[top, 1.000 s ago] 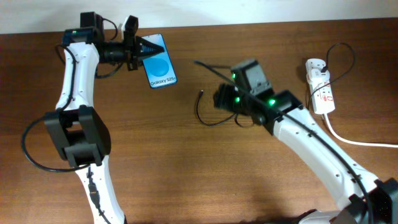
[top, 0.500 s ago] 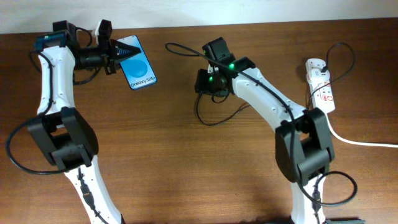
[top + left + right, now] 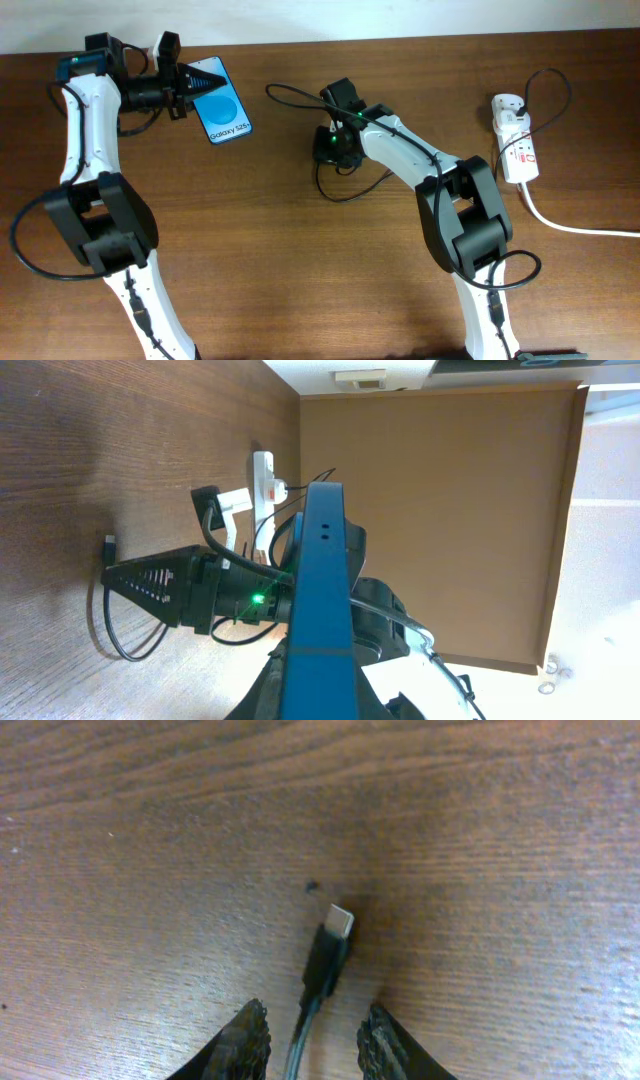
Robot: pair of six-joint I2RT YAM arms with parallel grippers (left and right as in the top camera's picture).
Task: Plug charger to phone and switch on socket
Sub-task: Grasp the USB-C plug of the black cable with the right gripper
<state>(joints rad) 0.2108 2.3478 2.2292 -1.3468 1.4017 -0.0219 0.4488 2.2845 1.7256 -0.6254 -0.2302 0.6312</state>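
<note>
My left gripper [image 3: 200, 80] is shut on the far end of the phone [image 3: 228, 118], which has a blue screen reading "Galaxy S25", at the back left. In the left wrist view the phone [image 3: 322, 590] shows edge-on between the fingers [image 3: 320, 700]. The charger cable [image 3: 345, 195] loops on the table's middle. Its black plug tip [image 3: 330, 945] lies flat on the wood. My right gripper [image 3: 315, 1040] is open and straddles the cable just behind the tip; it also shows in the overhead view [image 3: 333, 150]. The white socket strip [image 3: 516, 140] lies at the back right.
The strip's thick white cord [image 3: 570, 225] runs off the right edge. The charger's adapter [image 3: 508, 103] sits plugged into the strip's far end. The cable's other run arcs toward the back [image 3: 285, 88]. A wall edge lies just beyond the table.
The left arm carried the phone left, then held still. The right gripper swung to the left and came down over the plug tip.
</note>
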